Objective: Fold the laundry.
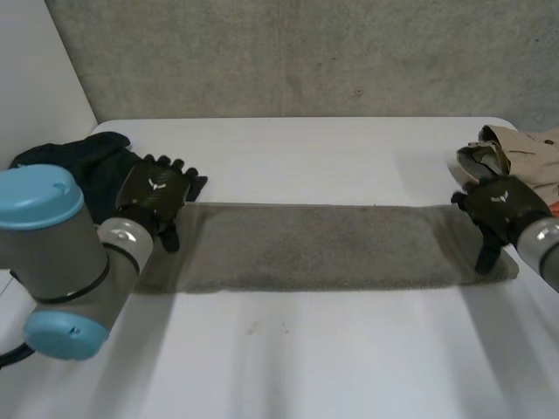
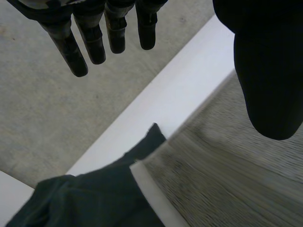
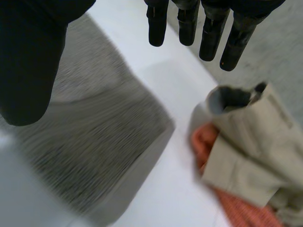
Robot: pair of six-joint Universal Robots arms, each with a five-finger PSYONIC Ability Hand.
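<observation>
Bare grey concrete wall [image 1: 306, 52] backs a white table [image 1: 306, 358], and across it lies the grey towel [image 1: 314, 246], drawn out as a long narrow strip from side to side. The left hand [image 1: 155, 196] hovers at the towel's left end and the right hand [image 1: 500, 209] at its right end. Each wrist view shows straight fingers and a thumb held well apart, grasping nothing. My guess is the next fold is end to end. To do that well, each hand should pinch both corners of its short edge squarely. One end then goes over onto the other with the long edges kept in line, so the thick pile does not skew or bunch. The towel looks plush and heavy, with a nap that should grip the table a little. Its right end seems thick at the edge, perhaps already doubled, though I cannot be sure. A dark, limp garment [image 1: 74, 166] is crumpled just beside the left end, and a stiffer beige garment [image 1: 524, 153] lies heaped over an orange cloth [image 3: 236, 208] near the right end. Either could snag a finger.
</observation>
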